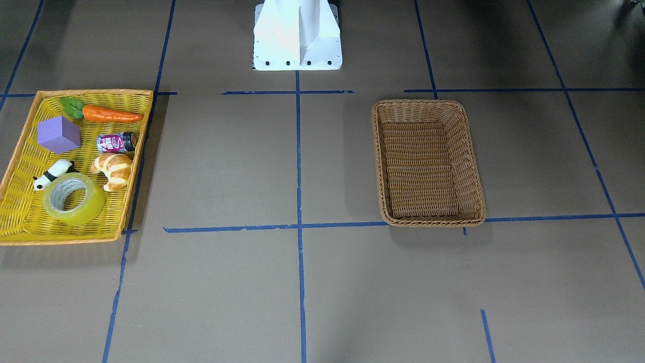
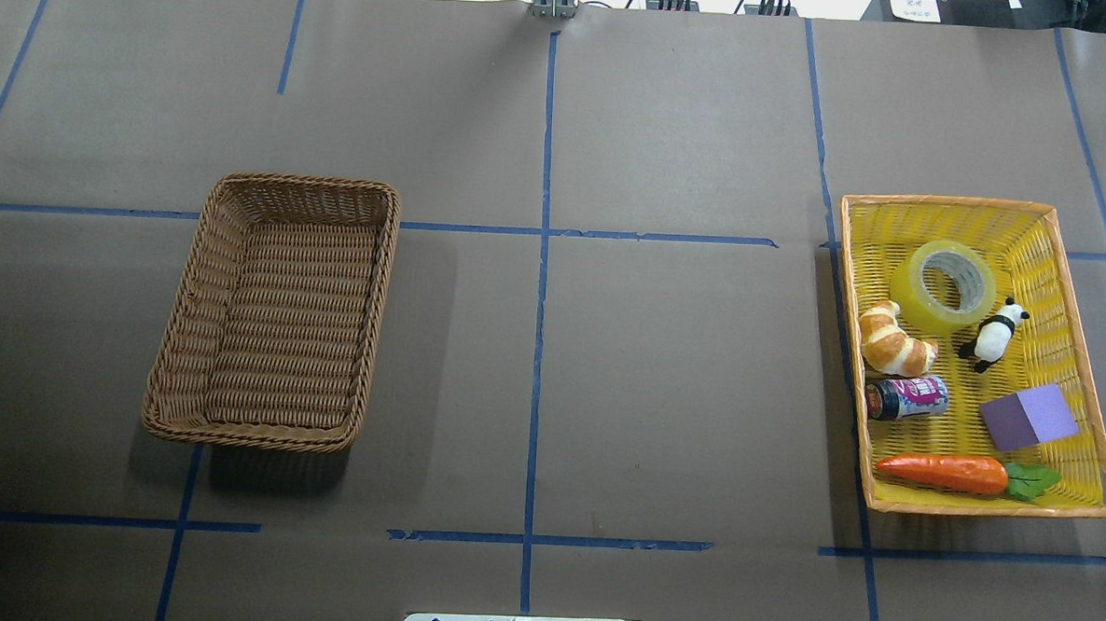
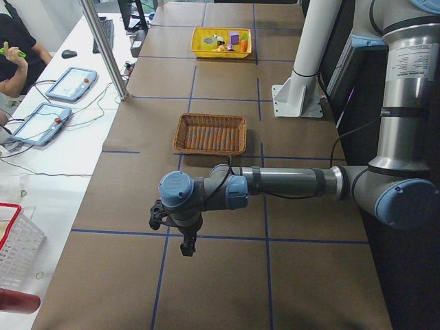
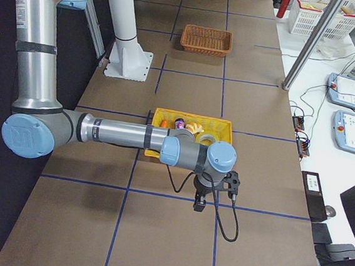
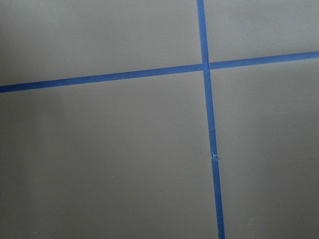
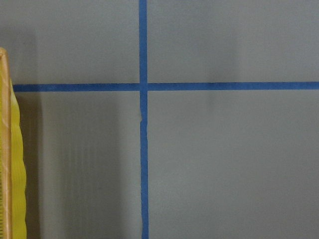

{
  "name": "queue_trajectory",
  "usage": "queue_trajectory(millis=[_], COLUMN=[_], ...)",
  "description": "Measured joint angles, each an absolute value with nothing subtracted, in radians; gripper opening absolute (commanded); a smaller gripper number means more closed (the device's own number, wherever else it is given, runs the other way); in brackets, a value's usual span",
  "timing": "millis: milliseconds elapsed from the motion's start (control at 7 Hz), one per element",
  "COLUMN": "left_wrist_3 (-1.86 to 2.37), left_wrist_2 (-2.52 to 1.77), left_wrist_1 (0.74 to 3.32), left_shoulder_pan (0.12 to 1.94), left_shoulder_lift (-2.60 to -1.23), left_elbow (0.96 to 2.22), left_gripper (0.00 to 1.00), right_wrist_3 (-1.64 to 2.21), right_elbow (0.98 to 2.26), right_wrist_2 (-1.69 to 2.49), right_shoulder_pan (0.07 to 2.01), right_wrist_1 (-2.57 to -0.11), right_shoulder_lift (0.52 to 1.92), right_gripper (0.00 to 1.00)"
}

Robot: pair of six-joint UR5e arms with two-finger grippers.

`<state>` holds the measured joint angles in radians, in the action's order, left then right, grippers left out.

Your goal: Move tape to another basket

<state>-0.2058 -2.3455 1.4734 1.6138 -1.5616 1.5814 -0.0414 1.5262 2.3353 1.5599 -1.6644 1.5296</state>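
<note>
The tape [image 1: 74,198] is a yellow-green roll with a grey-white core. It lies flat in the yellow tray [image 1: 95,92], and it also shows in the overhead view [image 2: 943,286]. The brown wicker basket [image 1: 466,151] stands empty on the other half of the table, on the left in the overhead view [image 2: 307,181]. My left gripper [image 3: 187,247] hangs over bare table, well short of the basket [image 3: 210,118]. My right gripper [image 4: 199,204] hangs beside the tray [image 4: 191,117], outside its edge. Both are open.
The tray [image 2: 945,202] also holds a croissant [image 2: 892,340], a panda figure [image 2: 992,335], a small can [image 2: 906,398], a purple cube [image 2: 1029,417] and a toy carrot [image 2: 947,471]. The right wrist view shows the tray's rim [image 6: 5,149]. The robot's white base [image 1: 297,35] stands at mid-table.
</note>
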Motion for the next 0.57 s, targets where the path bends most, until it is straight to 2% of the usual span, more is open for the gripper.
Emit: queue_trajectory(millis=[571], left_wrist_3=[-0.208], left_wrist_2=[-2.345], left_wrist_1=[1.473], left_shoulder_pan=[1.614], left_shoulder_lift=[-1.573], left_elbow=[1.576], left_gripper=[1.0], right_wrist_3=[-0.041], right_elbow=[1.524], right_wrist_2=[2.336], right_shoulder_pan=[1.56], right_wrist_1=[-1.644], right_shoulder_lift=[1.524], right_gripper=[1.0])
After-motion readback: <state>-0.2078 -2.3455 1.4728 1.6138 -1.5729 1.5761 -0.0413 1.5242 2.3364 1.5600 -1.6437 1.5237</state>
